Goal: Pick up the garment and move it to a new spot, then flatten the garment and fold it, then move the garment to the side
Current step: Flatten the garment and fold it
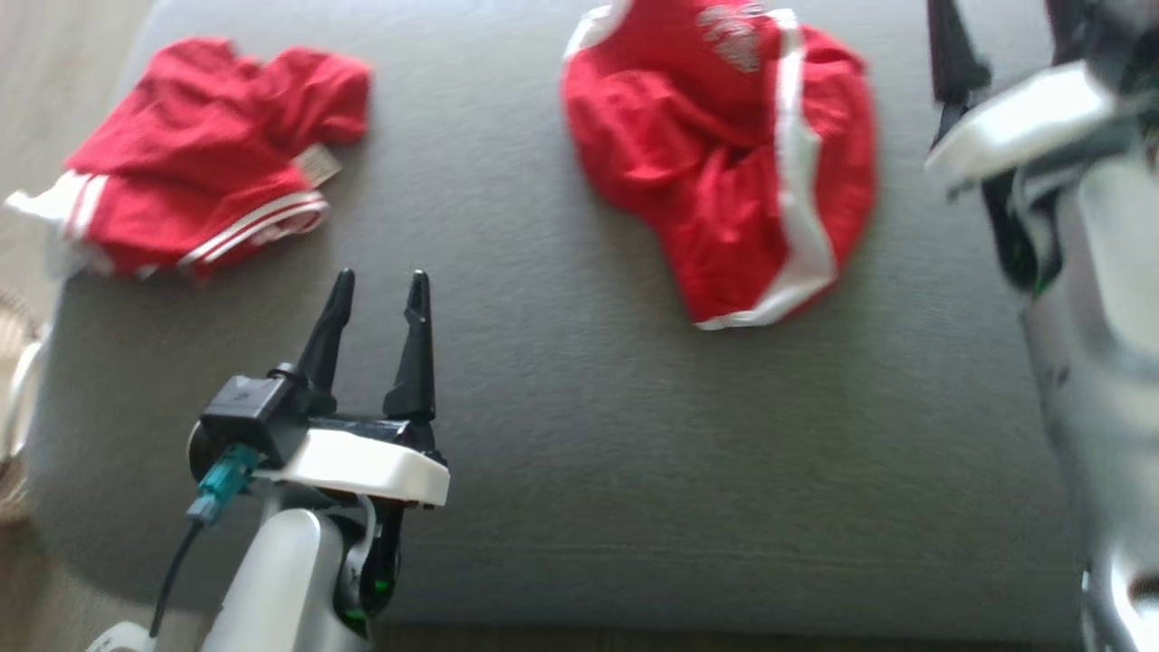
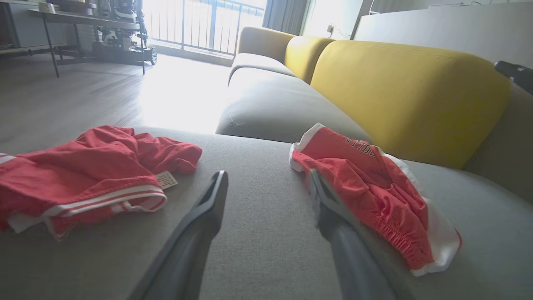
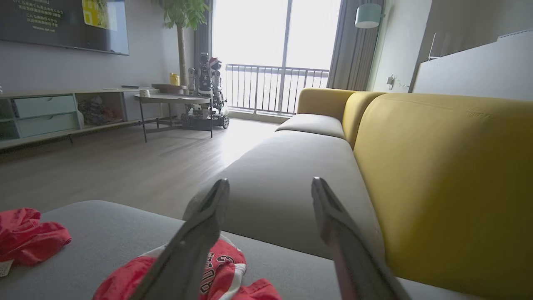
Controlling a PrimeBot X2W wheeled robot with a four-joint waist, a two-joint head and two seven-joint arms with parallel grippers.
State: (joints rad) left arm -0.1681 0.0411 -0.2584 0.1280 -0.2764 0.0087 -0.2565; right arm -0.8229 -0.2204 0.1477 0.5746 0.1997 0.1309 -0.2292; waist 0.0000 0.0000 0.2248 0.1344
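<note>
I find the garment [image 1: 724,163], red with white side stripes, lying crumpled at the upper middle of the head view on the grey seat cushion [image 1: 579,453]. A second red garment [image 1: 199,154] lies bunched at the upper left, well apart from it, at the cushion's edge. My left gripper [image 1: 381,279] stands at the lower left, jaws apart and holding nothing, with bare cushion between it and both pieces. My right gripper [image 3: 270,183] also has its jaws apart, with the garment at the bottom of the right wrist view. The yellow backrest [image 3: 437,175] runs along the right of that view. A low table [image 3: 175,100] and another robot [image 3: 206,83] stand at its upper left. White lettering [image 3: 210,271] on the garment is partly covered and I cannot read it. The sewn label [image 2: 166,180] on the second piece is too small to read.
</note>
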